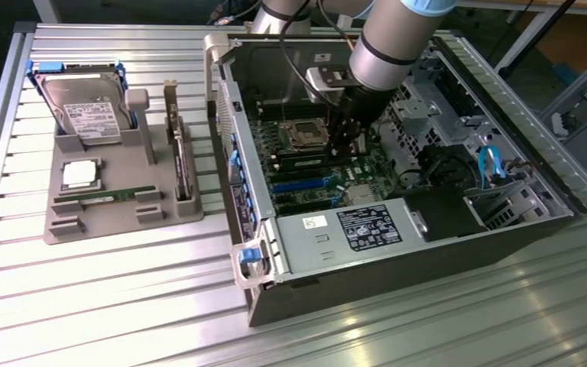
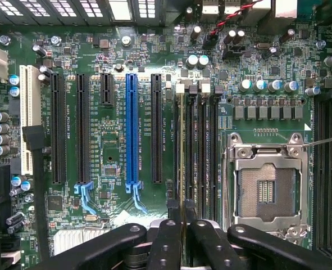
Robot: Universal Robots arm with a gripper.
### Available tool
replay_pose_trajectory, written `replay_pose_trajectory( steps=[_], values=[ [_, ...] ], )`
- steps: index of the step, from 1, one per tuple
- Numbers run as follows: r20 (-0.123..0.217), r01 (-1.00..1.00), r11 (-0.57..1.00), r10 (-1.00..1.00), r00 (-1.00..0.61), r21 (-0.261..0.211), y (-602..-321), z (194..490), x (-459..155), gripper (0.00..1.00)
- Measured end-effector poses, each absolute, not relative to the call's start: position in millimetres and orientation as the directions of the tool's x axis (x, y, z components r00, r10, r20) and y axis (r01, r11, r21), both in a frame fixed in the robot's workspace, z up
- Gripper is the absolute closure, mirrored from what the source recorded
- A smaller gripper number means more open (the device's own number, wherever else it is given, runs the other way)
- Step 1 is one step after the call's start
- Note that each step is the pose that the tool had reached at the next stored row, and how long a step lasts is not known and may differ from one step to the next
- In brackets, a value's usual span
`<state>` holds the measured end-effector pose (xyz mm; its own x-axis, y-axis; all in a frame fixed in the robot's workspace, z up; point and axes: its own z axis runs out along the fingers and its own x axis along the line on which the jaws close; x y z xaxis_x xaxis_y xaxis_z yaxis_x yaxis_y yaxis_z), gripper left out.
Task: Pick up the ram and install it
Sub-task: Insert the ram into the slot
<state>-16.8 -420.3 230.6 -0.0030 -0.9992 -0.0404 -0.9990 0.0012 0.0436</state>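
Note:
The ram [image 2: 182, 157] shows edge-on as a thin green strip with a pale top edge. It stands upright in the memory slot nearest the long black expansion slots, beside the open processor socket [image 2: 265, 191]. My gripper [image 2: 183, 228] straddles one end of it, with the black fingers [image 2: 167, 242] close against both of its sides. In the exterior view my gripper [image 1: 347, 151] reaches down into the open computer case [image 1: 396, 229], over the motherboard just beside the socket [image 1: 304, 134].
Left of the case, a grey tray [image 1: 69, 225] holds a hard drive [image 1: 88, 107], a square silver processor [image 1: 79, 174], a dark expansion card [image 1: 178, 164] and another green stick [image 1: 105, 197]. Blue [image 2: 132, 129] and black card slots, capacitors and the case walls crowd the motherboard.

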Motion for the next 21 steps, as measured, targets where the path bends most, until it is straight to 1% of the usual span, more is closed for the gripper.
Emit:
replay_pose_trajectory(
  steps=[1, 2, 3, 5, 11, 21],
  values=[
    [-0.04, -0.999, 0.001, -0.999, -0.003, 0.044, -420, 231, -17, 0.8],
    [-0.04, -0.999, 0.001, -0.999, -0.003, 0.044, -420, 231, -17, 0.8],
    [-0.04, -0.999, 0.001, -0.999, -0.003, 0.044, -420, 231, -17, 0.74],
    [-0.04, -0.999, 0.001, -0.999, -0.003, 0.044, -420, 231, -17, 0.74],
    [-0.04, -0.999, 0.001, -0.999, -0.003, 0.044, -420, 245, -17, 0.74],
    [-0.04, -0.999, 0.001, -0.999, -0.003, 0.044, -420, 275, -17, 0.74]
  ],
)
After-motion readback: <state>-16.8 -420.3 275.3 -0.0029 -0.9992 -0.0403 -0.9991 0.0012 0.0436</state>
